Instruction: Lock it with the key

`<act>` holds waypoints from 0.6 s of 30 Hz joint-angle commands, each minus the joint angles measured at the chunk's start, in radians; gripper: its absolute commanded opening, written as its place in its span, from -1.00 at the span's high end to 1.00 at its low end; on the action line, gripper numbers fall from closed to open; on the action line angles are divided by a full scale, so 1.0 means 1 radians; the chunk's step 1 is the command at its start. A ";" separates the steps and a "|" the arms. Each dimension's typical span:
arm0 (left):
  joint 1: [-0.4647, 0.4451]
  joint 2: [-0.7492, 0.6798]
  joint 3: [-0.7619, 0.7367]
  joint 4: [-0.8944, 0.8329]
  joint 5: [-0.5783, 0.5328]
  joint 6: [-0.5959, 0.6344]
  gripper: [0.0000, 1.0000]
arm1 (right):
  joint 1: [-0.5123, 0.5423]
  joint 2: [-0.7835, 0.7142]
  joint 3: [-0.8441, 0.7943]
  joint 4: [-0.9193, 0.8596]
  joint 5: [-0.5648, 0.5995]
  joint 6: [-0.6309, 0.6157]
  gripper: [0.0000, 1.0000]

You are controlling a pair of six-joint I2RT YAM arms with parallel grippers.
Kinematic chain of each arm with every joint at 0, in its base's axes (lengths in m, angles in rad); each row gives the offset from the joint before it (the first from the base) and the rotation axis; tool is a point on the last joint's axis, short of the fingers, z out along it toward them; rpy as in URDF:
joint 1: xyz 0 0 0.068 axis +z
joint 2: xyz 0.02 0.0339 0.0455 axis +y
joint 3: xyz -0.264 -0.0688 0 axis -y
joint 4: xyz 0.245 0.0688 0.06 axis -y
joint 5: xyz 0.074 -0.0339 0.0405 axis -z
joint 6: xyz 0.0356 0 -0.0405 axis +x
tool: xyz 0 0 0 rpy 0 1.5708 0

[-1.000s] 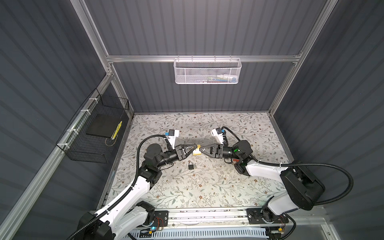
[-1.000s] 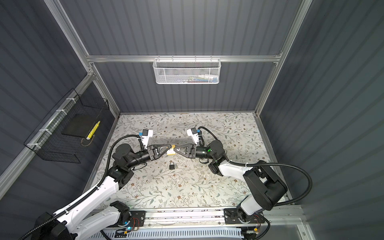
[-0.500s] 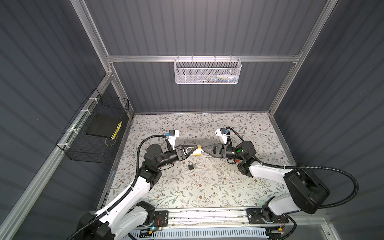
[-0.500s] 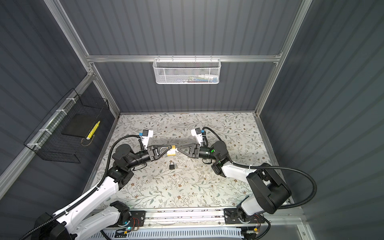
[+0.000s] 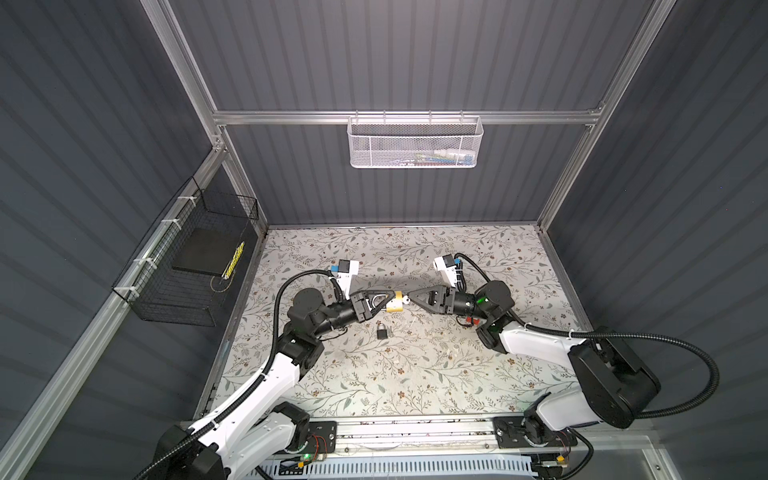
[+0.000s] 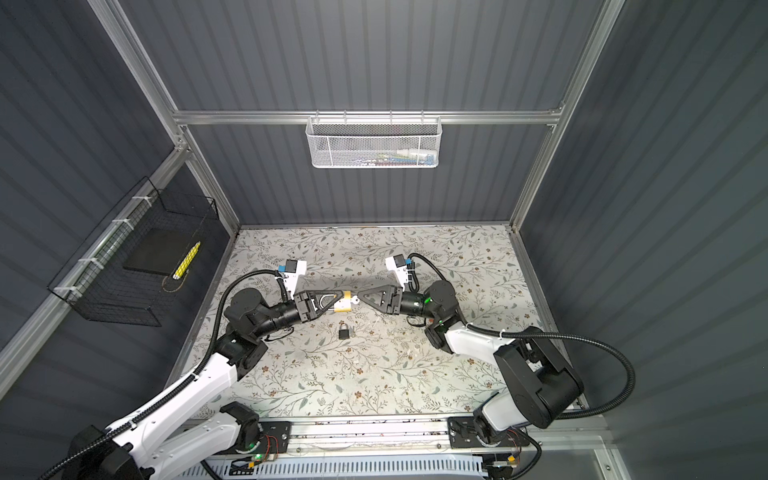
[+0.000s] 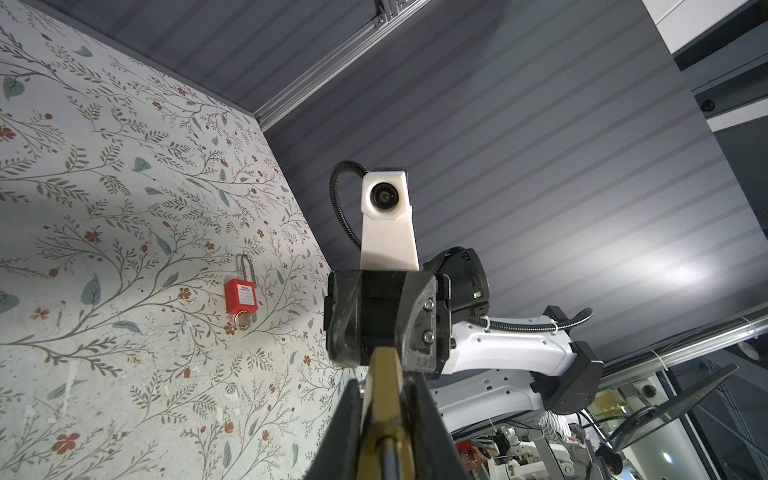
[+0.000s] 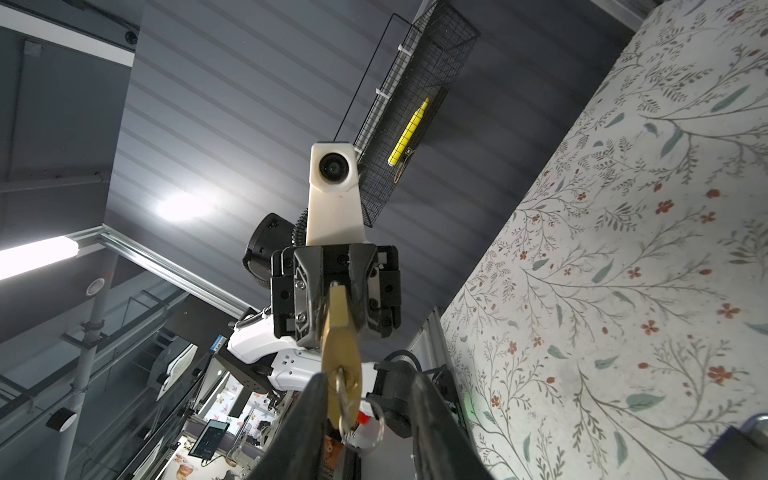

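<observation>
The left gripper (image 5: 389, 299) clamps the boxy brass padlock (image 5: 394, 302). The small silver key (image 8: 345, 400) juts from the padlock's base, right between the right gripper (image 5: 409, 298)'s parted jaws.

Right fingers (image 8: 432, 424) parted beside key (image 8: 344, 397) in brass padlock (image 8: 338, 332); left gripper (image 8: 335, 286) clamps it.

Top views high, down onto table (image 5: 374, 386); wrist views close, facing each other.

Key (image 8: 344, 395) blade seemingly hidden inside brass padlock (image 8: 338, 332); black padlock (image 8: 739, 442) cropped.
</observation>
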 commanded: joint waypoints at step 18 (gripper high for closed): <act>-0.002 -0.008 0.004 0.069 0.025 -0.004 1.00 | 0.005 0.000 0.030 0.035 -0.041 0.010 0.59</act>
